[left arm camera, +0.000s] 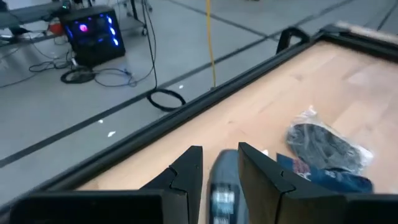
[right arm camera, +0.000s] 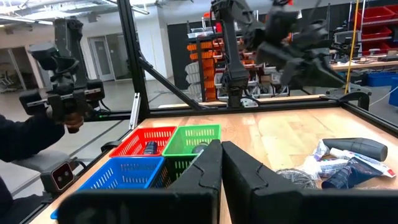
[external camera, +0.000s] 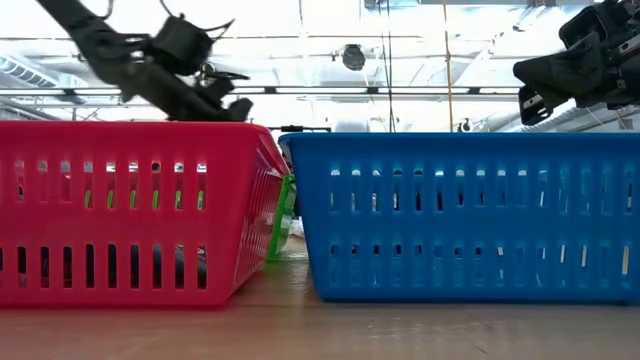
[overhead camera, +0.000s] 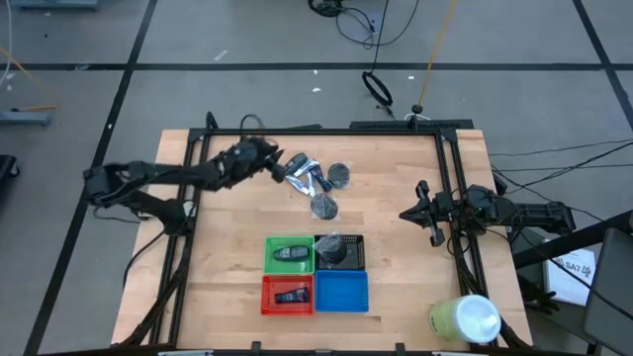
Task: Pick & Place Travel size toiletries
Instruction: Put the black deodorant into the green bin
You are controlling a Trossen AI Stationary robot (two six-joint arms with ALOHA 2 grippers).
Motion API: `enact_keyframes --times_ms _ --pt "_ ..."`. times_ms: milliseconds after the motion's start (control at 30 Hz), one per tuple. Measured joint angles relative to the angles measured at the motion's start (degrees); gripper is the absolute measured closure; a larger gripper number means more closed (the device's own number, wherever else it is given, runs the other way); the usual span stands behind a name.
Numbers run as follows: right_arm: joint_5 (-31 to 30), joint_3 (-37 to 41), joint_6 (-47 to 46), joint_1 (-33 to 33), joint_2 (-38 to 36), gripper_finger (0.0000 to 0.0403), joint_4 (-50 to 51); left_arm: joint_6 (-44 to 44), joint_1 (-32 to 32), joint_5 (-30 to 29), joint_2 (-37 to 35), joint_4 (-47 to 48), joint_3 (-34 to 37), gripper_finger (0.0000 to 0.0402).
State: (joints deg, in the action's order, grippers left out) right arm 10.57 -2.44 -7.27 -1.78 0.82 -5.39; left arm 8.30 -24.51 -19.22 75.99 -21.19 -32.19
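Left wrist view: jaws short of grey tube point(left arm camera: 222, 186)

- Left dark arm reaches across the table's far side; its end effector point(overhead camera: 279, 164) has fingers point(left arm camera: 183, 177) slightly parted.
- Right dark arm waits at the right edge, end effector point(overhead camera: 413, 214) closed.

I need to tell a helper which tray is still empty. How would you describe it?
Find the block of four trays near the table's front edge. The blue tray is the front corner nearer the right arm, beside the red tray; only it holds nothing.
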Motion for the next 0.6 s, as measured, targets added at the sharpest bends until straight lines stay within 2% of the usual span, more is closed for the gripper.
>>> enact_keyframes --times_ms 133,233,467,600 --pt "0.0 -0.01 0.01 0.02 0.0 0.0403 0.0 -0.4 -2.33 5.09 5.46 4.1 -6.53 0.0302" --pt "0.0 -0.02 0.02 0.02 0.0 0.0403 0.0 -0.25 -3.27 7.53 9.63 9.25 -10.24 0.0282" --pt "0.0 -0.02 0.0 0.01 0.0 0.0403 0.01 -0.23 -3.92 7.66 18.75 10.8 -14.48 0.0187" --pt "0.0 -0.02 0.0 0.0 0.0 0.0403 0.0 -0.15 -3.91 7.63 21.64 13.17 -16.3 0.0139"
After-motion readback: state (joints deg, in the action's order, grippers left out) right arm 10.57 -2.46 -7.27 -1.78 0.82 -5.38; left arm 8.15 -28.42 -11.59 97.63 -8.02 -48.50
